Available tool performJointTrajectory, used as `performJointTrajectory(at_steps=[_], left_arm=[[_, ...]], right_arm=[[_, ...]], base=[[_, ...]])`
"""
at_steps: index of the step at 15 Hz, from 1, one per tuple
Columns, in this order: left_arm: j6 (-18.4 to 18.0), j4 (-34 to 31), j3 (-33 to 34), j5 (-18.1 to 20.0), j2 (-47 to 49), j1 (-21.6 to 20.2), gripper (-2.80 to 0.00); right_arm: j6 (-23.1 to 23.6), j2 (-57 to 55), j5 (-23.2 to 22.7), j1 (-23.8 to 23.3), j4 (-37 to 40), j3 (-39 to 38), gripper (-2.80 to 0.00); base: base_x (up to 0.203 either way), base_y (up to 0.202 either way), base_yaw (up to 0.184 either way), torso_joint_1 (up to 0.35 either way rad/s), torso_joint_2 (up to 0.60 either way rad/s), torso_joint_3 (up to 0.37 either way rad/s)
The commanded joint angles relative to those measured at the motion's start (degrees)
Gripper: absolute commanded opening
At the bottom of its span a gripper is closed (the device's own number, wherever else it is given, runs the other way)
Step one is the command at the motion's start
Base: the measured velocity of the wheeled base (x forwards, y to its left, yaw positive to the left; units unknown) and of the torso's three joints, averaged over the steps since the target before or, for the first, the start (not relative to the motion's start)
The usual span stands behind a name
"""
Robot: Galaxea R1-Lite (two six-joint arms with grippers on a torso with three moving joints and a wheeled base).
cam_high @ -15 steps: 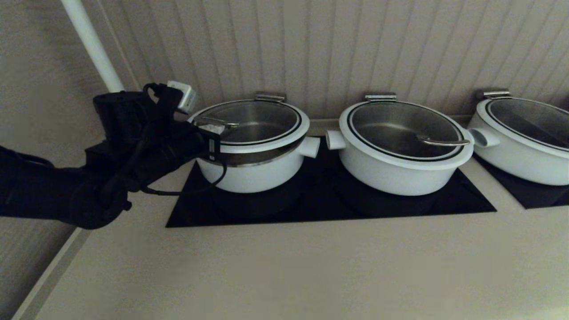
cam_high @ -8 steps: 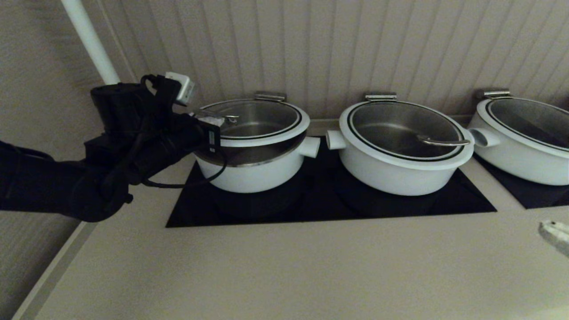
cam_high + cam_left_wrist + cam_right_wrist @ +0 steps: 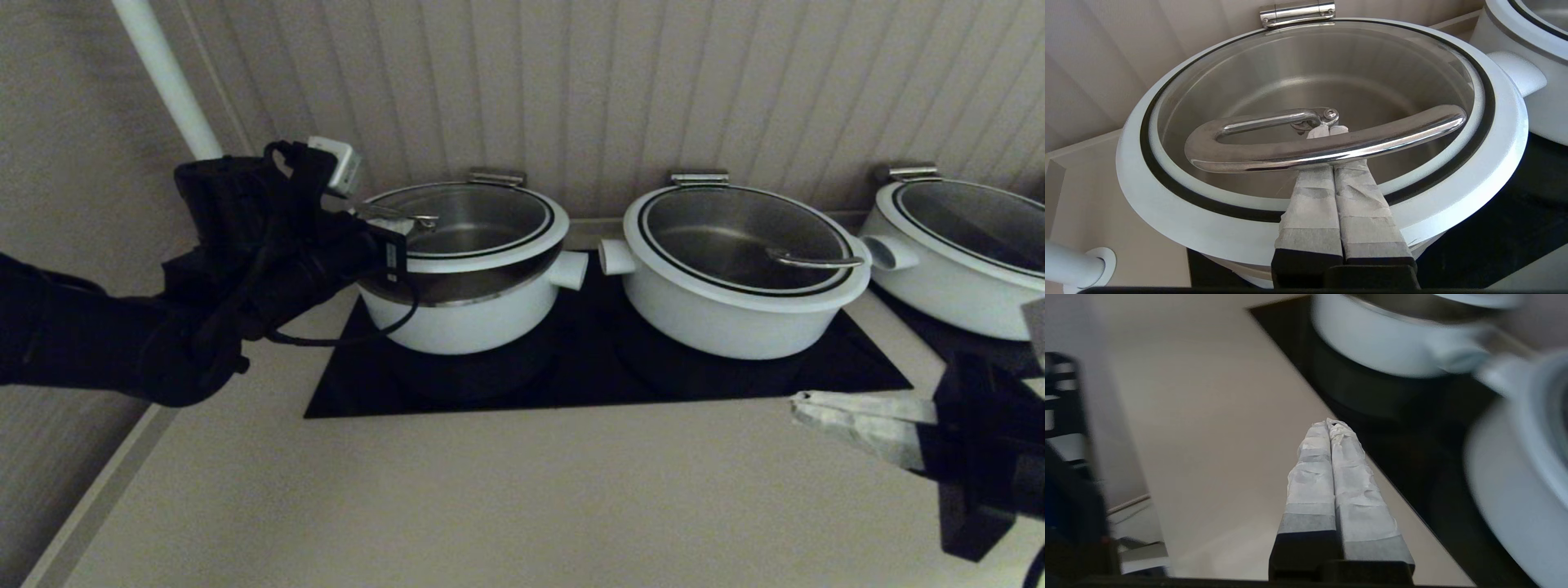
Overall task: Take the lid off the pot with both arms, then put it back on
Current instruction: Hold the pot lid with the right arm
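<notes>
The left white pot point(image 3: 457, 318) carries a glass lid with a white rim point(image 3: 490, 249), hinged at the back and tilted up on its left side. My left gripper point(image 3: 371, 214) is shut. Its taped fingers point(image 3: 1310, 196) pass under the lid's curved steel handle point(image 3: 1372, 141), which rests across them. The tips point(image 3: 1327, 130) reach the handle's screw mount. The lid rim point(image 3: 1453, 200) stands clear of the pot body. My right gripper point(image 3: 796, 402) is shut and empty, low over the counter at the front right, apart from the pots. It also shows in the right wrist view point(image 3: 1331, 422).
Two more white lidded pots stand in the middle point(image 3: 735, 302) and at the far right point(image 3: 955, 261). A black cooktop point(image 3: 588, 376) lies under the pots. A panelled wall rises close behind. A white pipe point(image 3: 163, 73) runs behind my left arm. Beige counter point(image 3: 490, 498) spreads in front.
My left gripper has risen slightly with the handle, tilting the lid's left side higher. My right gripper has come into view from the lower right and moved leftward over the counter.
</notes>
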State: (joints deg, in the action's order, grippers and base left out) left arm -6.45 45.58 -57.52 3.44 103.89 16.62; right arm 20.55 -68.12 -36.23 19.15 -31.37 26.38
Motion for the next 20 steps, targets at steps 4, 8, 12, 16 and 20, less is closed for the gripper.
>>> performJointTrajectory(at_steps=[4, 8, 12, 16, 20], left_arm=[[0.0, 0.2, -0.1, 0.0, 0.2, 0.0, -2.80], [0.0, 0.2, -0.9, 0.0, 0.4, 0.0, -2.80], [0.0, -0.1, -2.9, 0.0, 1.0, 0.0, -2.80], [-0.1, -0.1, -3.8, 0.0, 1.5, 0.0, -2.80], [-0.1, -0.1, -4.4, 0.0, 2.0, 0.0, -2.80]], right_arm=[[-0.3, -21.1, -1.2, 7.9, -16.8, 4.7, -2.80], [-4.0, -30.3, -2.2, 13.4, -29.4, 10.6, -2.80], [-4.8, -35.3, -2.2, 13.7, -34.5, 14.0, -2.80], [-5.0, -39.1, -2.1, 13.7, -37.9, 14.6, -2.80], [-5.0, -43.0, -1.9, 13.7, -38.1, 17.6, -2.80]], base=[[0.000, 0.000, 0.000, 0.000, 0.00, 0.000], [0.000, 0.000, 0.000, 0.000, 0.00, 0.000], [0.000, 0.000, 0.000, 0.000, 0.00, 0.000], [0.000, 0.000, 0.000, 0.000, 0.00, 0.000], [0.000, 0.000, 0.000, 0.000, 0.00, 0.000]])
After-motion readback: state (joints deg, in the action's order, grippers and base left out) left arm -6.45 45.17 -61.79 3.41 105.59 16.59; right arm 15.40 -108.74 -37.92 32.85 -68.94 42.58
